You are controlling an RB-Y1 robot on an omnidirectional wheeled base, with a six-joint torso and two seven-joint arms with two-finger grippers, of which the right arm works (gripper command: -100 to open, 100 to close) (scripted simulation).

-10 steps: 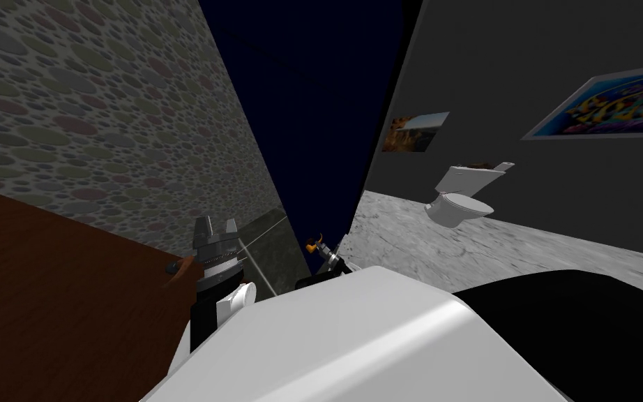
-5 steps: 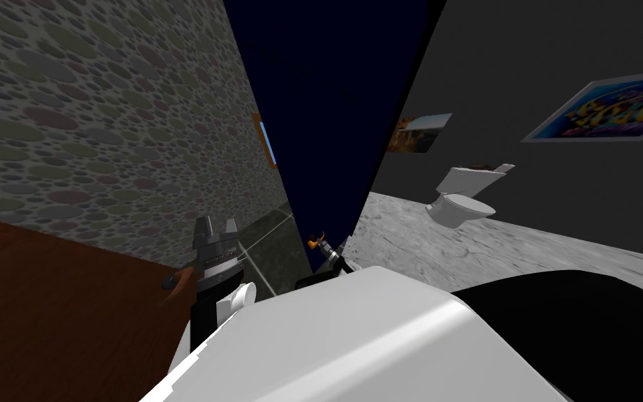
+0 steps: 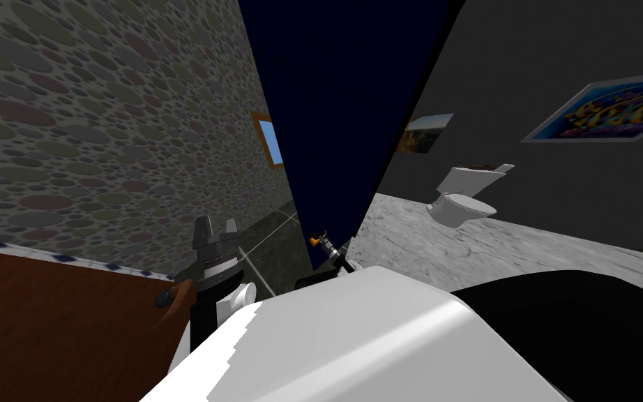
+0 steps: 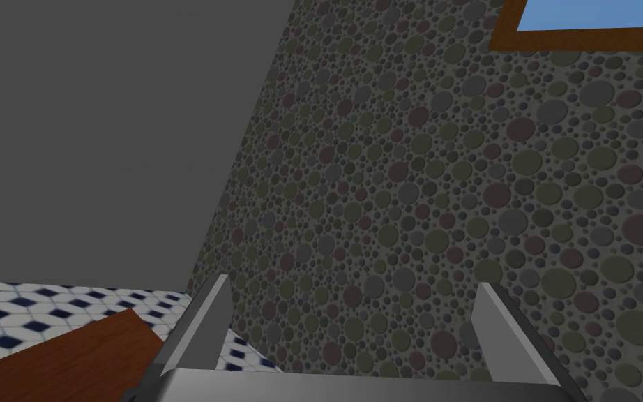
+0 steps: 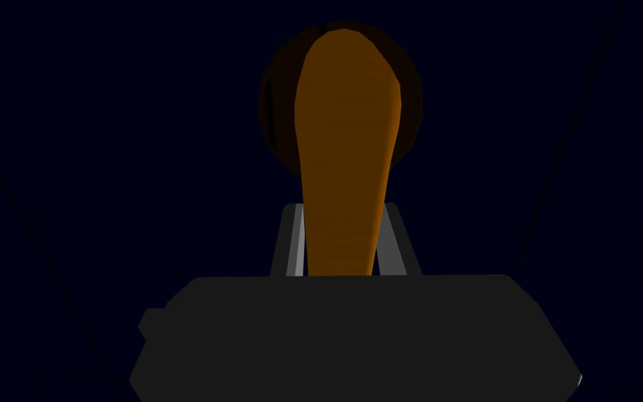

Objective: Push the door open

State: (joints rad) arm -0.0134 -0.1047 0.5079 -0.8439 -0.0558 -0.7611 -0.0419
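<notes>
The door [image 3: 344, 105] is a dark navy panel standing upright in the middle of the head view, between a pebble-patterned wall [image 3: 104, 125] on its left and a dark grey wall [image 3: 536, 56] on its right. Low on the door's face sits an orange lever handle [image 3: 315, 237], and the right hand [image 3: 327, 250] is right at it. From that hand's own camera the lever [image 5: 344, 160] runs out from a round dark base on the navy face and passes straight between the 2 fingers [image 5: 291, 241]. The right hand [image 5: 344, 209] is open around the lever, with a small gap between a blade and each of its sides.

The left hand [image 3: 215, 225] is raised to the left of the door and well apart from it, in front of the pebbled wall. Its own camera shows the left hand [image 4: 351, 283] released, the 2 fingers [image 4: 205, 321] spread wide with nothing between them and touching nothing.

Below that hand a brown wooden panel [image 3: 55, 328] fills the lower left, with a brown lever [image 3: 174, 294] on it just beside the left forearm. A thin strip of blue-and-white tiled floor [image 3: 48, 255] shows along the panel's upper edge.

A brown-framed window [image 3: 269, 142] sits in the pebbled wall near the door's edge. Past the door, a white toilet [image 3: 463, 195] stands on a mottled grey floor [image 3: 522, 244] against the dark grey wall. That wall carries 2 pictures, a small one [image 3: 426, 131] near the door and a larger, brightly coloured one [image 3: 606, 108] further right.
</notes>
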